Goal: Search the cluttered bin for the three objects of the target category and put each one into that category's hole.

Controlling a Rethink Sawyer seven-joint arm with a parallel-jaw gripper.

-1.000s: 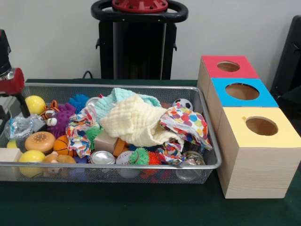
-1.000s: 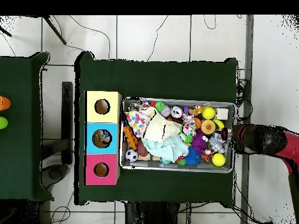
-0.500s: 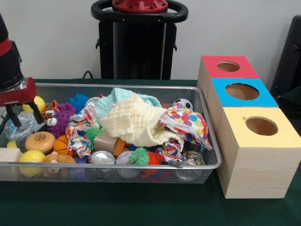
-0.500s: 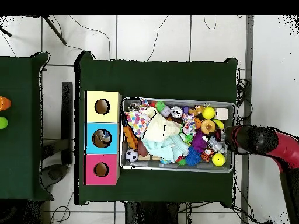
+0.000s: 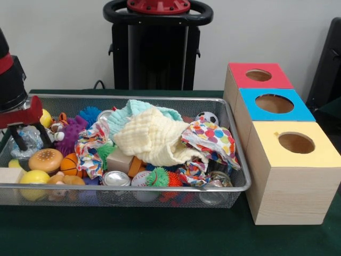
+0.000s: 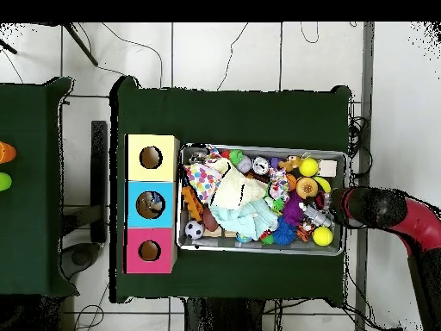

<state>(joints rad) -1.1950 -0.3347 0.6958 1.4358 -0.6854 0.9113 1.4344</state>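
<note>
One wire bin (image 5: 234,181) of toys, three holed boxes (image 5: 287,176) set beside it, gripper (image 5: 32,140) spread open over crinkled plastic (image 5: 24,140) at the bin's opposite end, nothing gripped.

A green-covered table (image 5: 133,234) carries a wire mesh bin (image 5: 160,188) and, just beside it, a row of three wooden boxes (image 5: 290,194) with holes.

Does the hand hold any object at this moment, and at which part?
Nothing is held. The hand stands open above the crinkled clear wrapper at the end of the wire bin.
</note>
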